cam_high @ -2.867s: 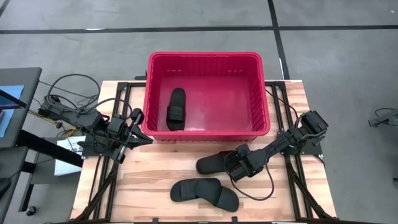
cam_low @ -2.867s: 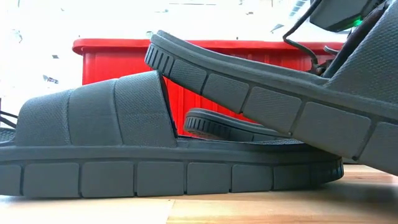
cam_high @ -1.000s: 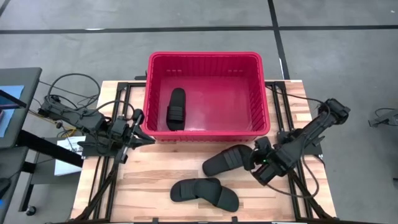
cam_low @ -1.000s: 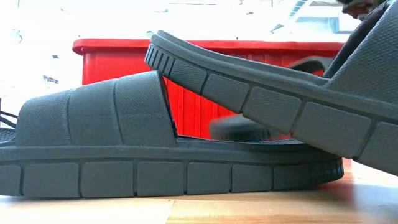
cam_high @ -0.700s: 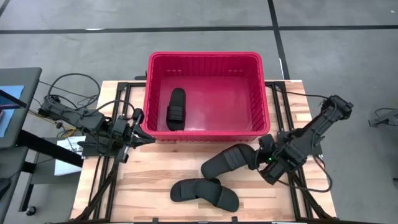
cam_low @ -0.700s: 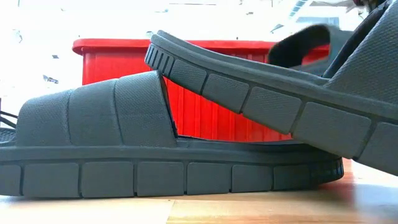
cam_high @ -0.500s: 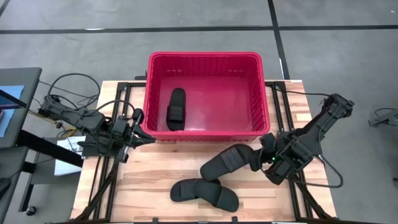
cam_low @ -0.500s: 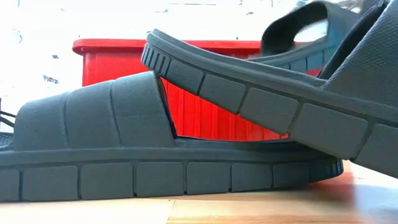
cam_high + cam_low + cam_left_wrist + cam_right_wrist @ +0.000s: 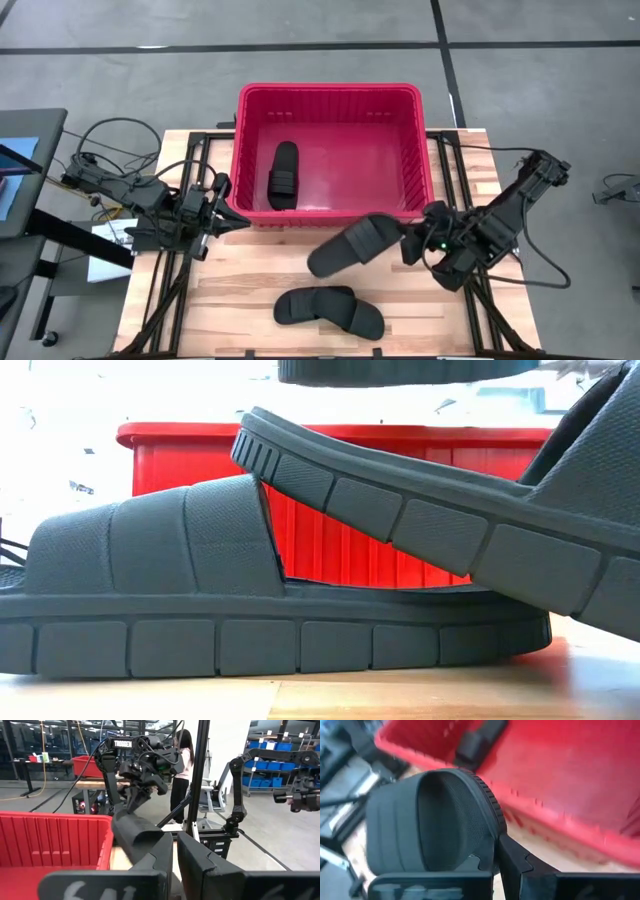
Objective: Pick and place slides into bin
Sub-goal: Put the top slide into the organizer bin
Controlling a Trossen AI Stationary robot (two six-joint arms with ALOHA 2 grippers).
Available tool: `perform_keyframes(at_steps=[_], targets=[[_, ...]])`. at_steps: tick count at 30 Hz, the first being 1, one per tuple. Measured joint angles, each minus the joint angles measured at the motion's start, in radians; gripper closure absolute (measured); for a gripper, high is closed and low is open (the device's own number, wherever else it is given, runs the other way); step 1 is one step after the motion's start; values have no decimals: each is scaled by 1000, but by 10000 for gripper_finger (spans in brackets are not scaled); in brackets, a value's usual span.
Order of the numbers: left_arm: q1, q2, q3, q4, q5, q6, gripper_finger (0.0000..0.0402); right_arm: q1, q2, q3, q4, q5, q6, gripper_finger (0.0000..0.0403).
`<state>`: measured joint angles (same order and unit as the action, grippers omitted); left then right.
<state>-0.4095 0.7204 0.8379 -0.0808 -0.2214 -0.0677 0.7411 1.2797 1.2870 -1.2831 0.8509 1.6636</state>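
High view: right tool (image 9: pixel 408 243) clamps a slide (image 9: pixel 352 246) by its end, sole pointing away leftward, lifted just short of the bin (image 9: pixel 330 92) wall. Right wrist view: bin lies ahead. Left tool (image 9: pixel 232 215) idle beside bin, narrow.

You see a red bin (image 9: pixel 330 96) with ribbed sides, black slides (image 9: pixel 328 308) with segmented sole edges and textured straps, and a pale wood-grain surface (image 9: pixel 250 290).
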Motion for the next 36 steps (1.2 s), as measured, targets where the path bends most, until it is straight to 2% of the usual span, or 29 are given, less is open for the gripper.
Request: perform_keyframes(at_steps=[13, 18, 21, 24, 28, 31, 34, 36], targets=[[0, 0, 0, 0, -2, 0, 386, -126, 0, 2, 4, 338, 67, 402], [0, 0, 0, 0, -58, -1, 386, -196, 0, 2, 14, 452, 83, 402], [0, 0, 0, 1, -149, -1, 386, -237, 0, 2, 32, 491, 83, 402], [0, 0, 0, 26, -293, -1, 386, -269, 1, 2, 49, 522, 83, 402], [0, 0, 0, 121, -502, 8, 386, -295, 1, 2, 76, 564, 82, 403], [3, 1, 0, 233, -614, 24, 386, -308, 1, 2, 98, 605, 83, 403], [31, 19, -1, 360, -665, 26, 386, -320, 1, 2, 120, 639, 82, 403], [61, 42, -7, 444, -652, 25, 386, -328, 1, 2, 137, 658, 82, 403]])
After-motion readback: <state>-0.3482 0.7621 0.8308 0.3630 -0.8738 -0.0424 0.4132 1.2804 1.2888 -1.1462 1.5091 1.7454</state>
